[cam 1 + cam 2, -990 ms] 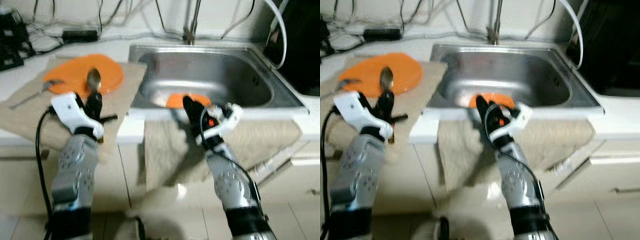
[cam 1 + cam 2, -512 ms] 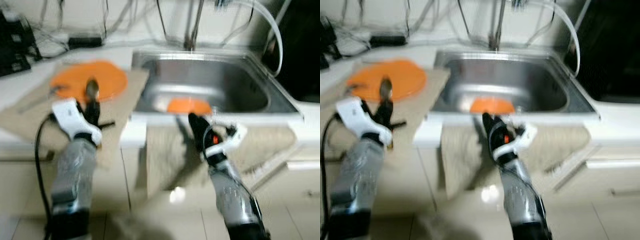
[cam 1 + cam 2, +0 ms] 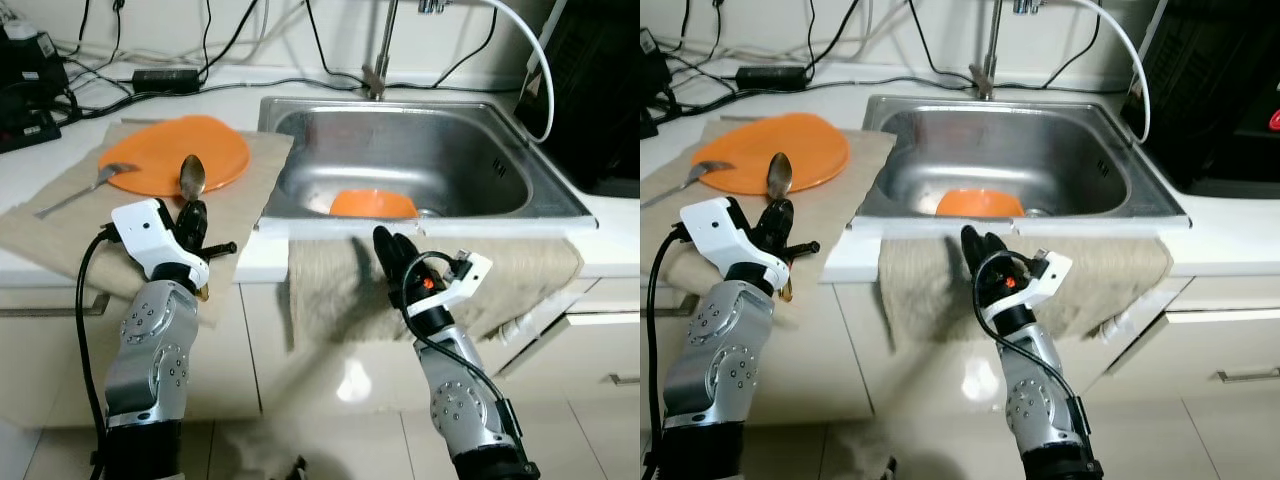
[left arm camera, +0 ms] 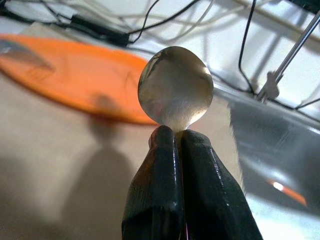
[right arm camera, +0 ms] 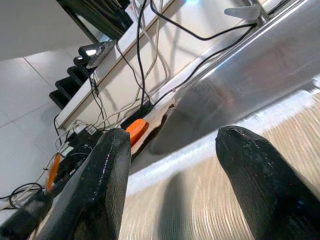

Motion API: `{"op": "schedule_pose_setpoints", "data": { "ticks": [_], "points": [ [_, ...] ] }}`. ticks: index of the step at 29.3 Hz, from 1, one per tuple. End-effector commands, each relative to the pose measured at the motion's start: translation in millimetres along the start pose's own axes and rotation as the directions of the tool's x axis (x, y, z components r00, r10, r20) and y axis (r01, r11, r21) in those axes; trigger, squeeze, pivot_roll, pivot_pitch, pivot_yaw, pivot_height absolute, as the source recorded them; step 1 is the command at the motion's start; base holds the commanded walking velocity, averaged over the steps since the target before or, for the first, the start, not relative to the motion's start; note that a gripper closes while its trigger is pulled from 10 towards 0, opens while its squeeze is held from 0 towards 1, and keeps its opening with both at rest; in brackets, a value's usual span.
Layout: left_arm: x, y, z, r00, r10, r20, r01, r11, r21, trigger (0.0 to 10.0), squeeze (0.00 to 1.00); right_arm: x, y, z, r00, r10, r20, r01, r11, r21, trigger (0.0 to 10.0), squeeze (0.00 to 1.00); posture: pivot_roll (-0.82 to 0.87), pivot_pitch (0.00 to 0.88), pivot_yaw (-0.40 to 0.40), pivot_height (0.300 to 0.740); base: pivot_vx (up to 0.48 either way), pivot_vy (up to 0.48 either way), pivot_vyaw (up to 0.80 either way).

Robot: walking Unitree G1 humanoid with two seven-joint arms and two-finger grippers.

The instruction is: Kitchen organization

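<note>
Your bench (image 3: pixel 40 170) carries a steel sink (image 3: pixel 520 195) ahead of the right jaws, with an orange bowl (image 3: pixel 372 204) inside it. A large orange plate (image 3: pixel 150 155) lies on a cloth (image 3: pixel 250 180) beyond the left jaws. Your right gripper (image 3: pixel 392 250) hangs just in front of the sink edge, jaws spread wide, holding nothing. Your left gripper (image 3: pixel 193 222) has its jaws clamped on a spoon (image 4: pixel 175 87), bowl end upright above them.

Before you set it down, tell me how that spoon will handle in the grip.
The spoon looks like polished metal, so probably stiff but slippery. The left gripper pinches it just below the bowl, with the bowl above the fingers, so it may pivot or slide. Laid on the cloth, it would likely stay put.
</note>
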State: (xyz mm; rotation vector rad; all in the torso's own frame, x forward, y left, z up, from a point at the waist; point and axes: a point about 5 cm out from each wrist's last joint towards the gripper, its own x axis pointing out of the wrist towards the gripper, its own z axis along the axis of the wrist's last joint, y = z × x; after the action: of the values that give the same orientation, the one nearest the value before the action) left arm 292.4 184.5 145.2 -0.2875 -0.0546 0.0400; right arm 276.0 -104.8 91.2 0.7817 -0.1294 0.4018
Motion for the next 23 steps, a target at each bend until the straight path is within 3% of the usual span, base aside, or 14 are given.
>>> {"op": "schedule_pose_setpoints", "data": {
  "ticks": [1,9,23],
  "points": [
    [-0.6,-2.0,2.4,1.0,-0.011,0.016,0.011,1.0,0.006,0.0,0.0,58.2,14.3,48.0,0.984,-0.178,-0.008,0.118,0.681,-0.723,10.0,0.0,0.11,0.0,-0.012,0.74,-0.48,0.0,0.0],
    [0.3,-3.4,2.1,1.0,-0.008,0.013,0.008,1.0,-0.003,0.0,0.0,57.8,13.6,46.6,0.984,-0.176,-0.013,0.112,0.68,-0.725,10.0,0.0,0.11,0.0,-0.013,0.74,-0.48,0.0,0.0],
    [0.6,-4.7,0.8,1.0,-0.005,0.003,0.005,1.0,0.012,0.0,0.0,55.3,10.2,42.2,0.983,-0.185,-0.024,0.11,0.679,-0.726,10.0,0.0,0.11,0.0,-0.012,0.74,0.0,0.0,0.0]
  ]
}}
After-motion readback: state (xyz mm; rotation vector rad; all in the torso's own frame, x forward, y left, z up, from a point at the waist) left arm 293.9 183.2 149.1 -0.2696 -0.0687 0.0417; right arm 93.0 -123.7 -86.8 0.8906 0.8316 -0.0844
